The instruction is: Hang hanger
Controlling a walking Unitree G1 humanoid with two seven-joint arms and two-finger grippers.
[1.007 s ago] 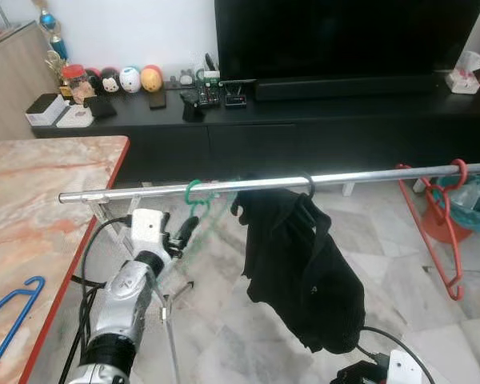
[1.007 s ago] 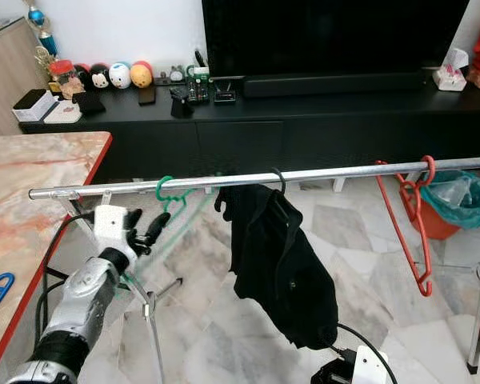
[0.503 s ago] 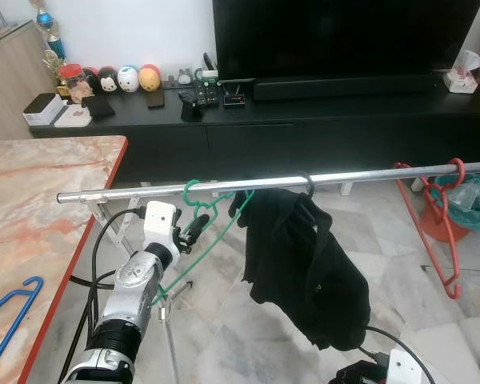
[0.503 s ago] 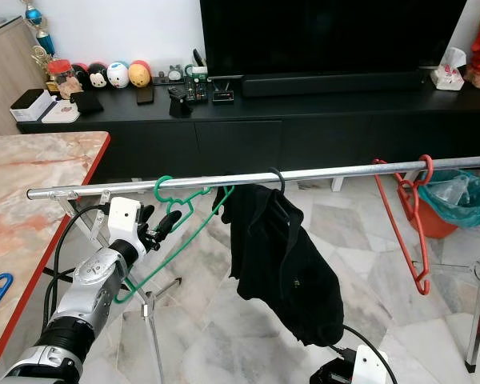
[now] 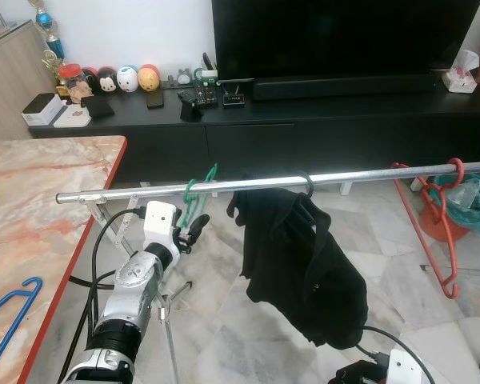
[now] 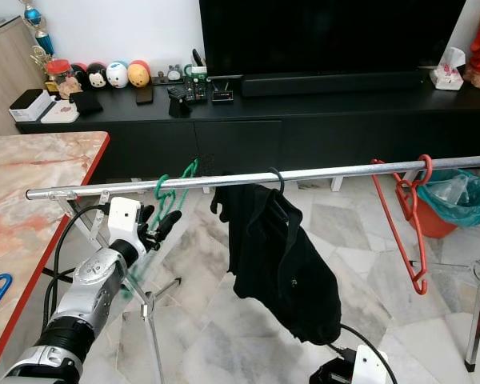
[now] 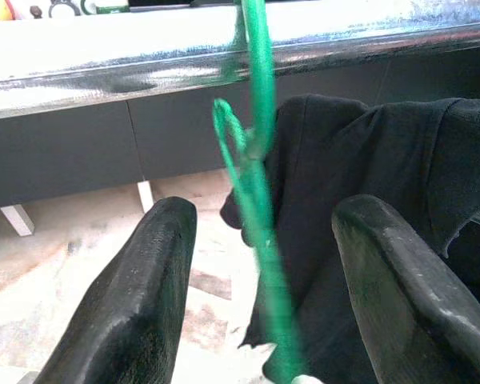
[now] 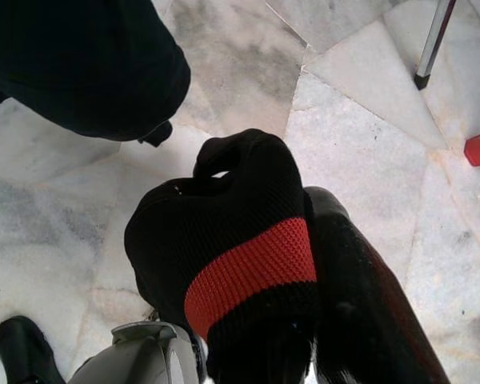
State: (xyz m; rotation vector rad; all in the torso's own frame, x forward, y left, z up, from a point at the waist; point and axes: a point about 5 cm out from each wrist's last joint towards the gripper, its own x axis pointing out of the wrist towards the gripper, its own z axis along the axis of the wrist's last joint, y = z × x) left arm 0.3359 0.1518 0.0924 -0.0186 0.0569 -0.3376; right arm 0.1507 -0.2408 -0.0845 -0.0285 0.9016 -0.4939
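The left gripper (image 5: pixel 194 228) reaches up at about 1 o'clock from its silver forearm, stopping just under the rail (image 5: pixel 368 174). Its jaws stand wide apart, the green hanger (image 7: pixel 260 216) between them with no contact visible. That hanger hooks over the rail, just beside the black garment (image 5: pixel 300 268); its lower part blurs away. Low at 5 o'clock, the right gripper (image 8: pixel 304 264) clamps a black-and-red sock (image 8: pixel 240 264).

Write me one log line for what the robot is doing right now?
step: hang hanger | green hanger: hooked on rail beside black garment | left gripper: open, fingers either side of hanger | right gripper: low, idle
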